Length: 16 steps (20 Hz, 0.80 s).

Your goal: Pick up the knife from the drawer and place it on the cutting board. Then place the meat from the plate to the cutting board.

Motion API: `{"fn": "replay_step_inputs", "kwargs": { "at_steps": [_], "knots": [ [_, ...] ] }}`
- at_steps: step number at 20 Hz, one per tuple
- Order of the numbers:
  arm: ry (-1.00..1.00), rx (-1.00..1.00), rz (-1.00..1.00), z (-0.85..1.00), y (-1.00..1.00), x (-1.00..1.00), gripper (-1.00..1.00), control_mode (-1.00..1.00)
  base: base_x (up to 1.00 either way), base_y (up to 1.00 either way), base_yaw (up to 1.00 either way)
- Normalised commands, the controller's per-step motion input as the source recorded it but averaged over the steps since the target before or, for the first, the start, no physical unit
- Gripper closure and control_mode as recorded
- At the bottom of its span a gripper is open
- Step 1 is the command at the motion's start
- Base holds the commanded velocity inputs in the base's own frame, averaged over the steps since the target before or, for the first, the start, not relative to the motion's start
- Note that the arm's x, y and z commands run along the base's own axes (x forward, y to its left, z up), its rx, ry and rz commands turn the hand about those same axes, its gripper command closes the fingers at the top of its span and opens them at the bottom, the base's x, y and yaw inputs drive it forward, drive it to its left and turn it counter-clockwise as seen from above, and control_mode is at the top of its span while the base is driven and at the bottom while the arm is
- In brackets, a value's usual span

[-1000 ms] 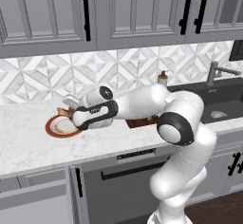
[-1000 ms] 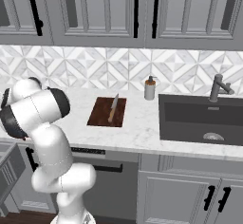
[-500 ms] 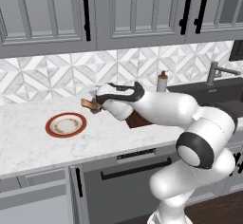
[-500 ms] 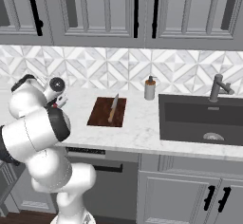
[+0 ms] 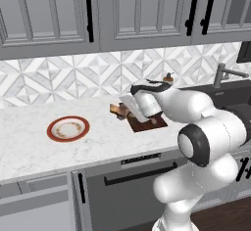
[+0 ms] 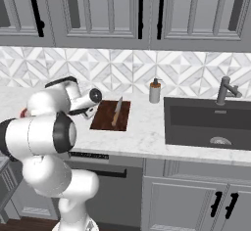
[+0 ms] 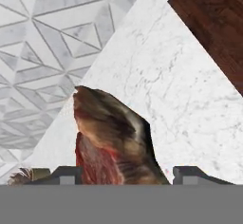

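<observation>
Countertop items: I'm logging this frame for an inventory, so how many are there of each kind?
Plate: 1
Cutting board: 1
Knife: 1
Meat, held in the gripper: 1
Soap dispenser: 1
Total: 5

Grey cabinets, perhaps marble counter.

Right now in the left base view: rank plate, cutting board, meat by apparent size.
1. plate, largest as seen
2. cutting board, mostly hidden by the arm, so true rank against the plate is unsure
3. meat, smallest
</observation>
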Motion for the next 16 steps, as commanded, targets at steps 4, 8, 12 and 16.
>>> {"fn": "replay_step_inputs", "kwargs": {
  "at_steps": [4, 8, 12, 16],
  "knots": [
    [0.24, -0.05, 0.00, 0.01, -1.00, 0.61, 1.00, -1.00, 0.00, 0.00, 0.00],
    [0.08, -0.16, 0.00, 0.14, -0.79, 0.24, 1.00, -1.00, 0.00, 0.00, 0.00],
    [0.07, -0.10, 0.00, 0.02, -0.39, 0.24, 1.00, -1.00, 0.00, 0.00, 0.00],
    [0.12, 0.00, 0.00, -0.22, -0.18, 0.47, 1.00, -1.00, 0.00, 0.00, 0.00]
  ]
}}
